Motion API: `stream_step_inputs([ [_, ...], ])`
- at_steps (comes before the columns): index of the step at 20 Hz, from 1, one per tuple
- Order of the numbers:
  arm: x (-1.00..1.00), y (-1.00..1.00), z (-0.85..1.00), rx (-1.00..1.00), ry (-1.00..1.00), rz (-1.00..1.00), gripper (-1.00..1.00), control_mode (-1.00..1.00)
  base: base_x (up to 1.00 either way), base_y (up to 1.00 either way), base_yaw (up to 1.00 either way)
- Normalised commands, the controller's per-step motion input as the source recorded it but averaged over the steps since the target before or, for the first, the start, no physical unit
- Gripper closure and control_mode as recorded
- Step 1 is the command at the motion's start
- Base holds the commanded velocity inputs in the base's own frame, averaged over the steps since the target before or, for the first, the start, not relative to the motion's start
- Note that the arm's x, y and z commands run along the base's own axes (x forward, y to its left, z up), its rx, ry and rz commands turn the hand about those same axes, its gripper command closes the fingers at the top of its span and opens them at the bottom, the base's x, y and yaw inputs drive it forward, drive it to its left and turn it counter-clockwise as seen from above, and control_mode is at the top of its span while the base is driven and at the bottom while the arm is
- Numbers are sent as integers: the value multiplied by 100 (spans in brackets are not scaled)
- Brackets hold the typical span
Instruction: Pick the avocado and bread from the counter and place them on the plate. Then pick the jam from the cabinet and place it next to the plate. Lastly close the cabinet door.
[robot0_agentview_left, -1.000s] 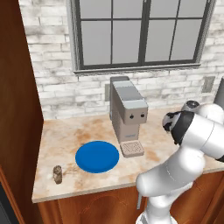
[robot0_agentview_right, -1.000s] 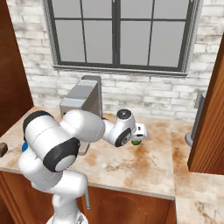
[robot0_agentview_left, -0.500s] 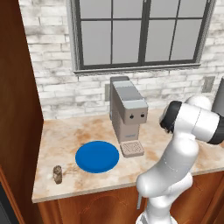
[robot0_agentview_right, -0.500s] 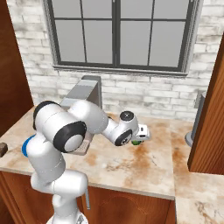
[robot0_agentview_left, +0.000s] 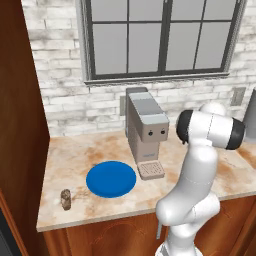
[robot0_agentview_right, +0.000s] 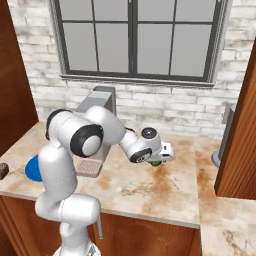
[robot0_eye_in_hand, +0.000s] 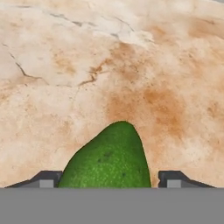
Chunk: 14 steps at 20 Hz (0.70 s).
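green avocado lies on the beige counter; blue plate sits bare.

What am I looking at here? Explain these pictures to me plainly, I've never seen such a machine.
It is a rendered kitchen with a white robot arm on a base. Two cameras ride behind the arm, one to its left and one to its right; a third sits on the hand and looks along the gripper. On the marbled counter stand a grey coffee machine, a blue plate and a small brown bread near the left front edge. In the right base view the arm reaches low to the counter over a green avocado. The hand view shows the avocado between the two finger tips, with a gap on each side, so it lies between the jaws but is not yet gripped.
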Motion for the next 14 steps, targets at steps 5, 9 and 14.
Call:
stream_step_inputs([
  [5,0,-12,-23,3,0,0,100,-100,0,0,0],
  [9,-11,-6,4,0,-8,0,100,-100,0,0,0],
  [14,-48,3,23,0,-21,0,100,-100,0,0,0],
])
